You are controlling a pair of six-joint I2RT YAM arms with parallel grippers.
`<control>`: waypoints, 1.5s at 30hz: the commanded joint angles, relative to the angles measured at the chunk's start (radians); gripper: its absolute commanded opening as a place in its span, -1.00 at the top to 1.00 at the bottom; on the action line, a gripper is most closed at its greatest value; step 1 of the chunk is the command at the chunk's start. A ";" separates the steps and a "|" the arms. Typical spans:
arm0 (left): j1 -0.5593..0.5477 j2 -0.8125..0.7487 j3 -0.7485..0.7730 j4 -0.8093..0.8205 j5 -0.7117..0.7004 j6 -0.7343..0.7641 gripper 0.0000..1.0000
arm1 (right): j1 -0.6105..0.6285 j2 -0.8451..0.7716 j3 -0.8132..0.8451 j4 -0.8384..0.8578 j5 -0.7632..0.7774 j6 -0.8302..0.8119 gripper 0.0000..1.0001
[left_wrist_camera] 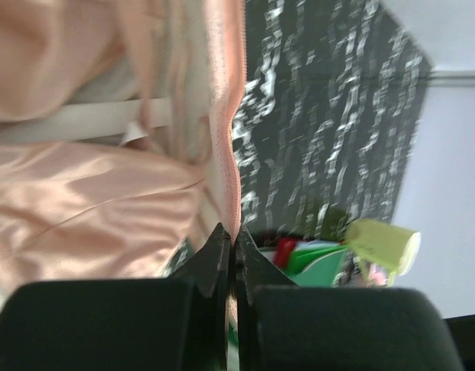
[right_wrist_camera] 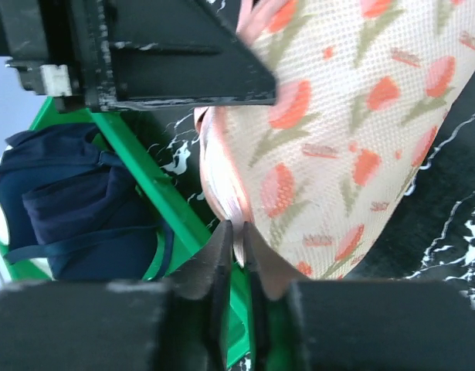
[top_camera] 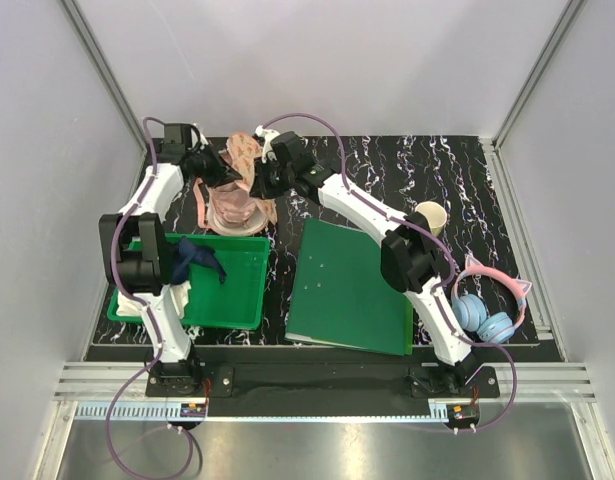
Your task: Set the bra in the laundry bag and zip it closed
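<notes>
The laundry bag point(top_camera: 245, 150) is at the back of the table, held open between both grippers. Its printed outside fills the right wrist view point(right_wrist_camera: 337, 116), and its pink zipper rim runs down the left wrist view point(left_wrist_camera: 225, 116). The shiny salmon bra point(top_camera: 232, 208) lies inside the bag's lower half and shows in the left wrist view point(left_wrist_camera: 90, 209). A thin pink strap point(top_camera: 200, 200) hangs out to the left. My left gripper point(top_camera: 212, 168) point(left_wrist_camera: 231, 232) is shut on the zipper rim. My right gripper point(top_camera: 259, 180) point(right_wrist_camera: 239, 228) is shut on the opposite rim.
A green plastic bin point(top_camera: 237, 290) point(right_wrist_camera: 144, 185) holding a dark blue cloth point(top_camera: 197, 258) point(right_wrist_camera: 59, 201) and a white cloth point(top_camera: 127, 305) stands at the front left. A green board point(top_camera: 352, 285) lies in the middle. A paper cup point(top_camera: 430, 215) and pink-blue headphones point(top_camera: 487, 305) are on the right.
</notes>
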 commanded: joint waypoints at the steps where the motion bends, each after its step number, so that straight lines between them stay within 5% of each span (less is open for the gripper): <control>1: 0.027 -0.095 -0.005 -0.086 -0.043 0.157 1.00 | 0.010 -0.051 0.017 0.041 -0.058 0.037 0.53; 6: 0.059 -0.098 0.018 -0.191 -0.123 0.267 1.00 | 0.007 -0.046 0.011 0.039 -0.015 0.046 -0.12; 10: 0.092 -0.071 0.045 -0.267 -0.177 0.356 1.00 | -0.018 0.007 0.025 0.033 0.034 0.087 -0.32; 22: 0.121 0.145 0.211 -0.429 -0.404 0.491 0.55 | -0.070 0.161 0.198 -0.069 -0.082 0.193 -0.50; 26: 0.135 0.138 0.257 -0.429 -0.399 0.488 -0.18 | -0.073 0.165 0.173 -0.069 -0.100 0.201 -0.52; 30: 0.168 0.133 0.279 -0.408 -0.280 0.495 -0.54 | -0.076 0.175 0.170 -0.071 -0.128 0.207 -0.53; 45: 0.227 0.349 0.394 -0.376 0.084 0.479 -0.64 | -0.107 0.190 0.180 -0.071 -0.140 0.215 -0.56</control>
